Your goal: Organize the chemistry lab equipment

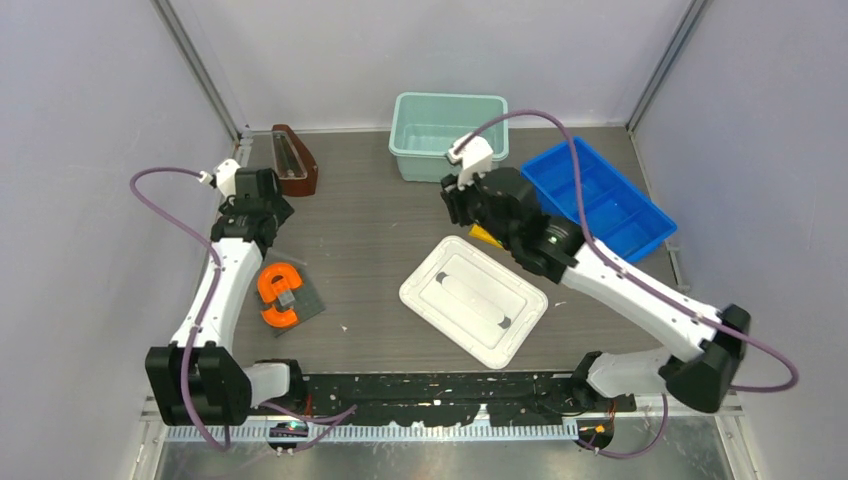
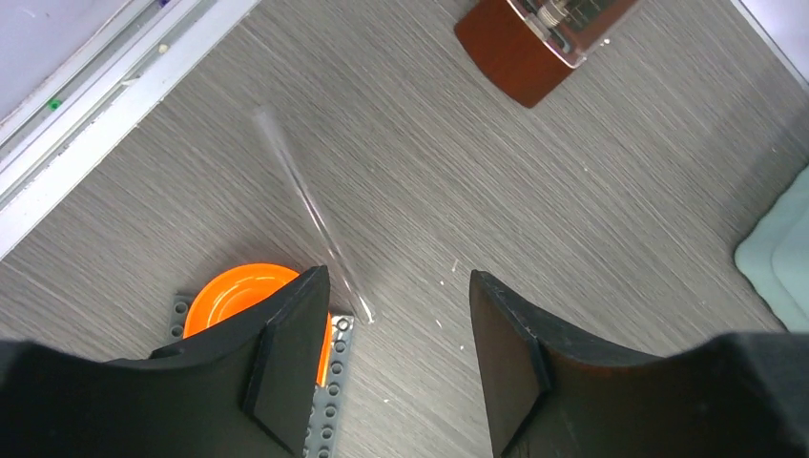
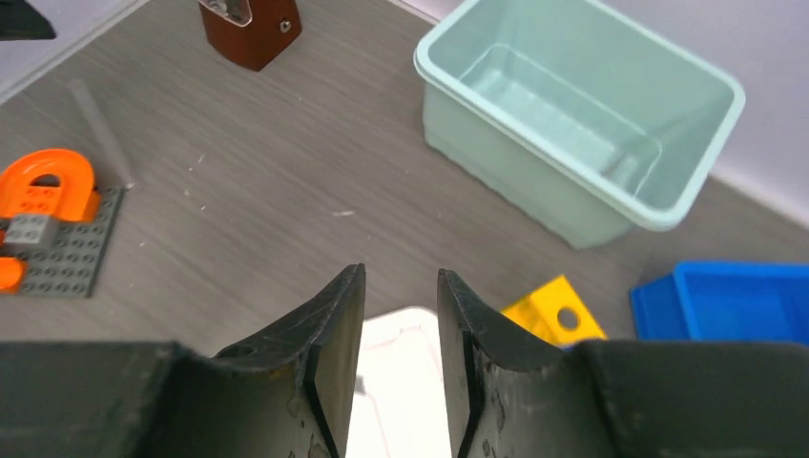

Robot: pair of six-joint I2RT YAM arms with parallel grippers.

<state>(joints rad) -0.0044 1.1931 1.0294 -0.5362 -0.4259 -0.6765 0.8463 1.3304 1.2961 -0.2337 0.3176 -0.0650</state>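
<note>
Left gripper [image 2: 396,367] hangs well above the table [image 2: 572,191], jaws well apart, nothing between them, just bare tabletop. The clear glass rod [image 2: 310,205] lies flat ahead and a bit left of that gap - its near end sits right beside the left finger and the corner of the grey baseplate [image 2: 324,401] w/ the orange arch piece [image 2: 234,296] on it. Brown stand [image 2: 520,57] is further back. Right gripper [image 3: 401,363] is only narrowly open, empty afaict, above the white lid [image 1: 472,300] - yellow block [image 3: 553,310] just beside it, mint tub [image 3: 515,162] and blue tray [image 1: 610,205] beyond.
</note>
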